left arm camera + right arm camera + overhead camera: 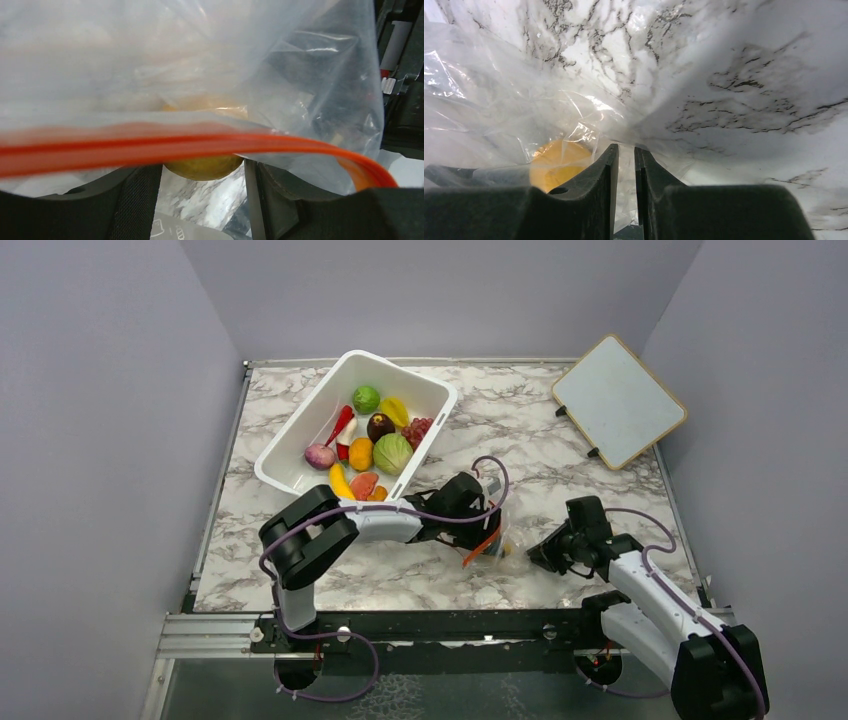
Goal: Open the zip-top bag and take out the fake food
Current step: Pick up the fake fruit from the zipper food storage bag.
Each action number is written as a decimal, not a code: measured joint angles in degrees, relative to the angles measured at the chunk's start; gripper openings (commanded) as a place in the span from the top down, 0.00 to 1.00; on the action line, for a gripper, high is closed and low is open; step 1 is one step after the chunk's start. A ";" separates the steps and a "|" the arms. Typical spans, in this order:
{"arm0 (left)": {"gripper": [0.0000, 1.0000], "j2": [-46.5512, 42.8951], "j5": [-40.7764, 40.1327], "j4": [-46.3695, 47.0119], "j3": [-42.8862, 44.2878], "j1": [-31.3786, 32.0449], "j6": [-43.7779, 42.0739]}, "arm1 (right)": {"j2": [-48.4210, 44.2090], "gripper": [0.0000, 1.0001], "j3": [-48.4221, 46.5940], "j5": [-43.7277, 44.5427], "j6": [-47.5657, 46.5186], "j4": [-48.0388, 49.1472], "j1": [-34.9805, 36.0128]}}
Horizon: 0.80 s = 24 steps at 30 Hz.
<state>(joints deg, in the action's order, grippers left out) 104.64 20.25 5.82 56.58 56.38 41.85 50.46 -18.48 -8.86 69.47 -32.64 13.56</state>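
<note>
- Now, top view: zip-top bag (497,543) lies on table (400,585) just below centre of frame. It sits btwn left hand (478,523) on its upper-left side and right hand (540,555) on its lower-right, both at or against it.
- Key relation: zip strip (200,145) is at left hand's end. In left wrist view it runs side to side across whole frame, crosswise over the fingers. In top view it slants lower left to upper right.
- Left hand: fingers about half open, tips hidden behind film. Can't tell if it grips anything.
- Right hand (625,155): fingers nearly together, film running into the slit. Looks pinched on bag at the end away from strip.
- One round orange-yellow piece of fake food (556,162) is inside bag, left of right hand's fingers in its own view. In left wrist view it shows just past strip, btwn the fingers.
- Judgement: left hand is nearer the mouth, so it should get the food out while right anchors. Mouth looks open.
- Other toys lie in white tub (300,420), upper centre, well apart.
</note>
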 measured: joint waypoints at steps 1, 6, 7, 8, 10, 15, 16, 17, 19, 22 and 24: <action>0.57 -0.33 -0.63 -0.70 0.00 0.00 -0.50 | -0.02 0.81 0.00 0.26 0.22 -0.33 0.02; 0.41 -0.68 -1.99 -3.39 1.16 0.00 -3.08 | -0.13 0.82 0.00 0.57 0.42 -0.61 0.04; 0.38 -0.68 -2.03 -3.67 1.31 0.00 -3.52 | -0.11 0.82 0.00 0.57 0.42 -0.61 0.07; 0.37 -0.63 -2.03 -3.91 1.53 0.00 -3.96 | -0.11 0.82 0.00 0.57 0.42 -0.61 0.11; 0.33 -0.26 -2.10 -4.90 2.49 0.00 -4.63 | -0.11 0.82 0.00 0.59 0.39 -0.59 0.11; 0.29 2.99 -2.91 -7.32 6.69 -0.02 -5.70 | -0.11 0.82 0.00 0.59 0.35 -0.57 0.11; 0.29 3.37 -3.08 -7.65 7.43 -0.02 -5.81 | -0.11 0.82 0.00 0.59 0.35 -0.57 0.11; 0.29 3.63 -3.19 -7.76 7.80 -0.02 -5.86 | -0.11 0.82 0.00 0.57 0.33 -0.55 0.11; 0.29 4.09 -3.26 -7.93 8.39 -0.07 -6.01 | -0.02 0.82 0.00 0.57 0.17 -0.52 0.11; 0.29 4.35 -3.32 -7.98 8.72 -0.07 -6.01 | 0.39 0.81 0.00 0.52 -0.20 -0.39 0.11; 0.32 4.50 -3.41 -8.04 8.94 -0.07 -6.01 | 0.55 0.81 0.00 0.46 -0.31 -0.28 0.11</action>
<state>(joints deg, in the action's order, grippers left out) 109.14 16.84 -2.22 65.52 56.31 35.83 51.00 -18.48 -8.40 69.17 -32.93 13.67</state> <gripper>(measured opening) 0.707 0.187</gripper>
